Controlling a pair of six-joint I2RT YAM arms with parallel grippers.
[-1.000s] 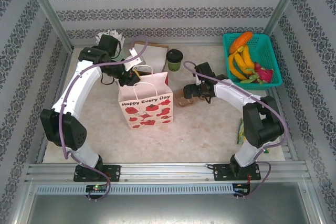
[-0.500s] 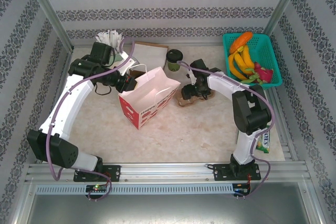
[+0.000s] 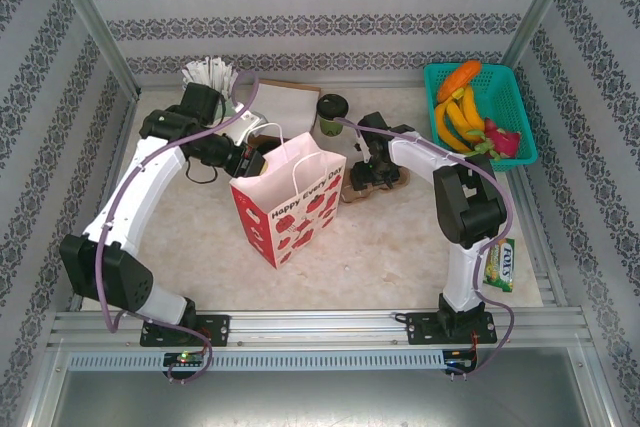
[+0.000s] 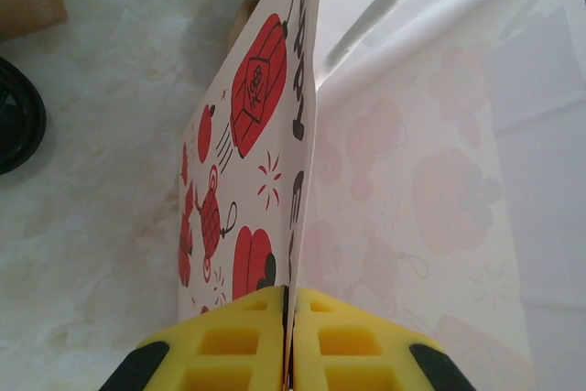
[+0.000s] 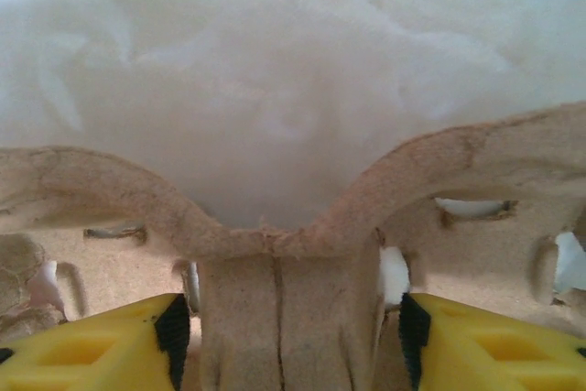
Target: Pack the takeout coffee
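Observation:
The takeout coffee (image 3: 332,114), a pale-green cup with a black lid, stands at the back centre, apart from both grippers. A white paper bag (image 3: 288,203) with red prints stands tilted in the middle. My left gripper (image 3: 262,160) is shut on its upper edge; in the left wrist view the yellow fingers (image 4: 229,341) pinch the bag's (image 4: 412,162) paper wall. My right gripper (image 3: 366,171) is down on a brown cardboard cup carrier (image 3: 385,181). Its fingers (image 5: 137,345) stand either side of the carrier's middle rib (image 5: 284,299), with slim gaps.
A cup of white wrapped sticks (image 3: 210,75) and a flat brown box (image 3: 290,99) sit at the back left. A teal basket (image 3: 432,77) of fruit stands at the back right. A snack bar (image 3: 498,264) lies beside the right arm's base.
The left gripper closed on the bag's edge and turned and tipped the bag. The right arm came down onto the carrier and its jaws narrowed round the rib.

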